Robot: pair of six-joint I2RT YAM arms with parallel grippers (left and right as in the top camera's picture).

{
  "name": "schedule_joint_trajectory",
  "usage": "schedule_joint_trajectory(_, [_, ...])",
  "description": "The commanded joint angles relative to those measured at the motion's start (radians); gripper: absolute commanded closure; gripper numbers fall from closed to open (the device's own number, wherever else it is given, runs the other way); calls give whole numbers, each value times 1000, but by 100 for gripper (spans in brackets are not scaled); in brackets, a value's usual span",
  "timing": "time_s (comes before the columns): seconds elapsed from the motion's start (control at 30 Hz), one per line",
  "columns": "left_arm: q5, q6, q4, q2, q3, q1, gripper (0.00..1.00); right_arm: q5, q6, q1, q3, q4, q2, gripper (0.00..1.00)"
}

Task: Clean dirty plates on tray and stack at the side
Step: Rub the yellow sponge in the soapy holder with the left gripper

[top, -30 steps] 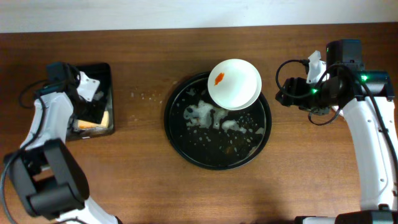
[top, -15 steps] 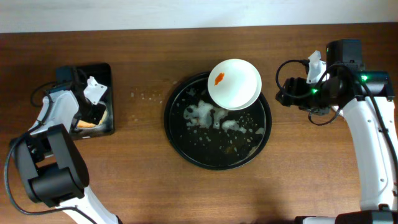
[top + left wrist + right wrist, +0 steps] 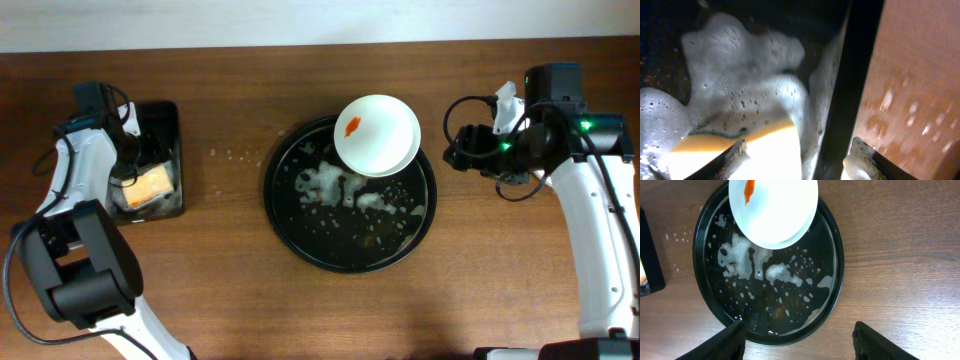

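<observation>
Plates sit stacked on the far-right part of tray, with their edge overhanging the rim. Can't tell from above how many are in the stack. Top one is white and shallow, with one orange smear left of centre. Foam lies in patches on the tray floor beside them.

Key relation: right gripper is just right of the plates, jaws wide apart, empty. Left gripper is well apart to the left, over small tray. Its jaws are spread, and sponge lies against one finger but isn't pinched.

My read: left needs the sponge first, then a long rightward reach. Right is the nearer arm to steady or lift the top plate.
</observation>
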Motion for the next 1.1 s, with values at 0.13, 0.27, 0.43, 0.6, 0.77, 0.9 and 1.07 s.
schedule_joint_trajectory(0.13, [-304,716,-161,-18,12,1,30,12,7,0,2,-3,5,30])
schedule_joint_trajectory(0.27, [-283,908,-142,-14,12,1,31,12,7,0,2,-3,5,31])
schedule_joint_trajectory(0.43, [-187,1041,-117,15,12,2,32,12,6,0,2,-2,5,31])
schedule_joint_trajectory(0.6, [-246,1061,-111,91,12,2,36,11,7,0,2,-3,5,31])
schedule_joint_trajectory(0.77, [-256,972,-80,134,11,-4,71,11,7,0,2,-3,5,31])
schedule_joint_trajectory(0.9, [-272,732,-80,121,51,-36,100,11,7,0,2,-3,5,31])
schedule_joint_trajectory(1.07, [-274,380,-211,111,162,-53,100,11,6,0,2,-3,5,31])
